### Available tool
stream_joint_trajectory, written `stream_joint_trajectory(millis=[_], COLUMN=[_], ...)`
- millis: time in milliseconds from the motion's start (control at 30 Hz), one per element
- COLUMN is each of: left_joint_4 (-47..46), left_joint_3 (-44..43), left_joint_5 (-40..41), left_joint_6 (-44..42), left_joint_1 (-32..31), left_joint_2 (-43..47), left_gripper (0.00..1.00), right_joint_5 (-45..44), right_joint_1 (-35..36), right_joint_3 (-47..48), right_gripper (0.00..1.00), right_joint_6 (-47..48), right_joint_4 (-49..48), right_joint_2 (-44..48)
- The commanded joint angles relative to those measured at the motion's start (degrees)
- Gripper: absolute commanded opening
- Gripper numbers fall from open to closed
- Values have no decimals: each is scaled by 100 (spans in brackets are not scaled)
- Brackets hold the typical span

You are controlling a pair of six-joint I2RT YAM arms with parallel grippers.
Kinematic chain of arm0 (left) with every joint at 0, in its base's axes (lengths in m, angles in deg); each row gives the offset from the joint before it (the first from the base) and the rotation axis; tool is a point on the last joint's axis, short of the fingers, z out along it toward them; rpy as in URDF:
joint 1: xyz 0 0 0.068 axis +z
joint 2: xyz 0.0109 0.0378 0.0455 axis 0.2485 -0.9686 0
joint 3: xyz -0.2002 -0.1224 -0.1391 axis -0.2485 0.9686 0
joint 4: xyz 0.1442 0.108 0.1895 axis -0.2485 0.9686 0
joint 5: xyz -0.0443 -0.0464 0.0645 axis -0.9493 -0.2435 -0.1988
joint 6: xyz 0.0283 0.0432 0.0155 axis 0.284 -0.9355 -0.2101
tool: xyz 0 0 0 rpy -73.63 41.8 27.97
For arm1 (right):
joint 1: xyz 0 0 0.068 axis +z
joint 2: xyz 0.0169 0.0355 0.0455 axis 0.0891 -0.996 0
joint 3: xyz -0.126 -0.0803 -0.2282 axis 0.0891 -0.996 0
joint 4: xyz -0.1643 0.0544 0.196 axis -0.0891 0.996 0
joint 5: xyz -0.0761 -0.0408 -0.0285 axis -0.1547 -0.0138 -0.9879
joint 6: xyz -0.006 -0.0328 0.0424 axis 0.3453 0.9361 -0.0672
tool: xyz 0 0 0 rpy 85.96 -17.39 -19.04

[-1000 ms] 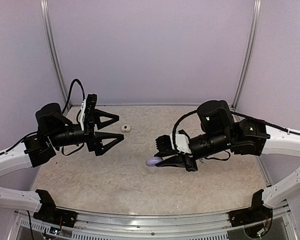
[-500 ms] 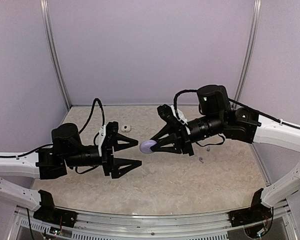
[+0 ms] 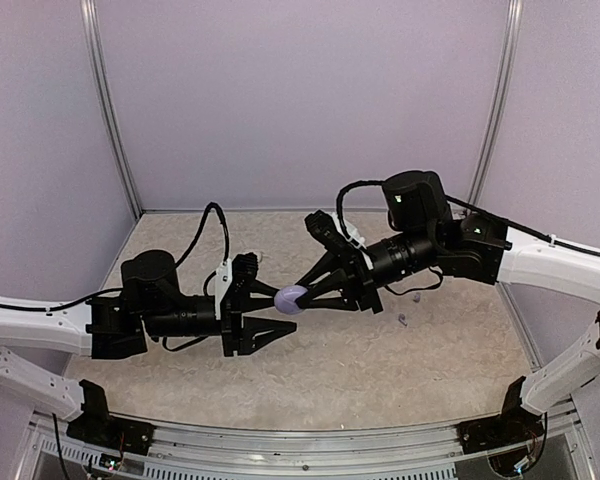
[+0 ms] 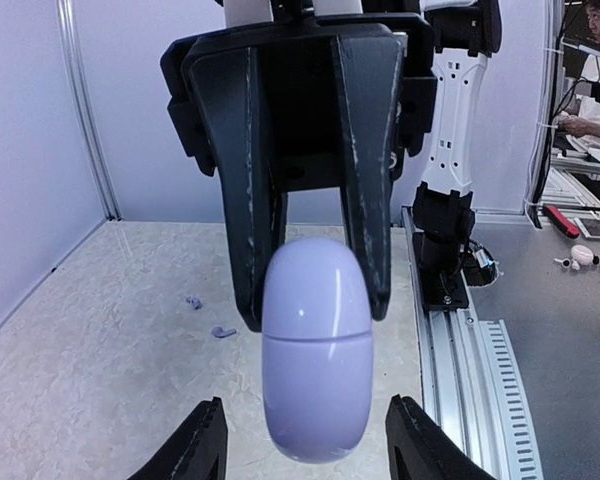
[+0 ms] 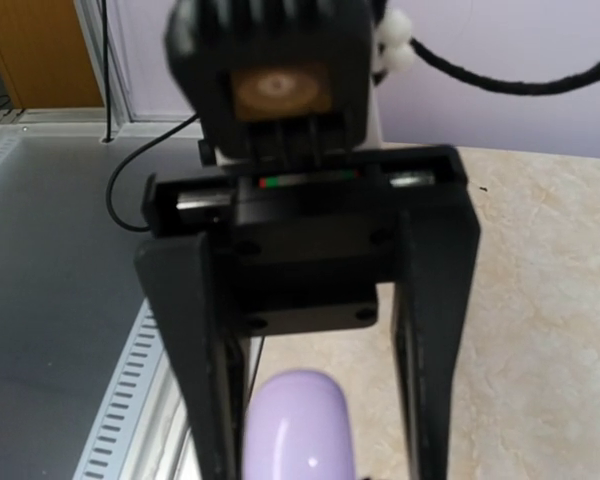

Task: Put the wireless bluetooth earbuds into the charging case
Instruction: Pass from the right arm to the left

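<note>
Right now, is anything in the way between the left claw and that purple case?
Nothing visible: the charging case, held by the right gripper, hangs in open air between the spread fingers of the left gripper.

The left arm (image 3: 30,322) and right arm (image 3: 562,265) are white shells with black joint housings. The left gripper (image 3: 280,308) and right gripper (image 3: 298,297) are black, with tapering, ribbed fingers (image 4: 360,150) scuffed pale. A black cable (image 3: 217,225) loops behind each gripper. The right arm carries small green lights (image 3: 391,197).
</note>
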Motion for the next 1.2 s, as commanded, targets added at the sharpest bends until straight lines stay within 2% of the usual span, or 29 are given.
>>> stream_joint_trajectory(millis=[0, 200, 467, 600, 833, 1033, 1100, 1167], left_joint_4=[-408, -816, -863, -890, -927, -940, -987, -1126], left_joint_3=[-161, -40, -32, -4, 6, 10, 44, 146], left_joint_5=[-112, -195, -175, -113, -4, -25, -97, -167], left_joint_6=[-31, 129, 111, 106, 132, 82, 17, -63], left_joint_1=[-56, -50, -52, -53, -41, -46, -45, -54], left_joint_2=[-89, -164, -228, -264, -337, -290, -271, -229], left_gripper=[52, 43, 30, 28, 33, 19, 15, 12], right_joint_5=[124, 125, 33, 18, 12, 14, 14, 54], right_joint_1=[-37, -37, -36, -42, -38, -38, -37, -34], right_joint_3=[141, 139, 167, 207, 206, 189, 184, 199], right_gripper=[3, 3, 3, 3, 3, 3, 6, 15], right_joint_6=[-109, -108, -96, -95, -71, -64, -62, -95], right_joint_4=[-44, -27, -5, -4, 33, 39, 35, 8], right_joint_2=[-55, -66, -41, -18, -12, -30, -29, -30])
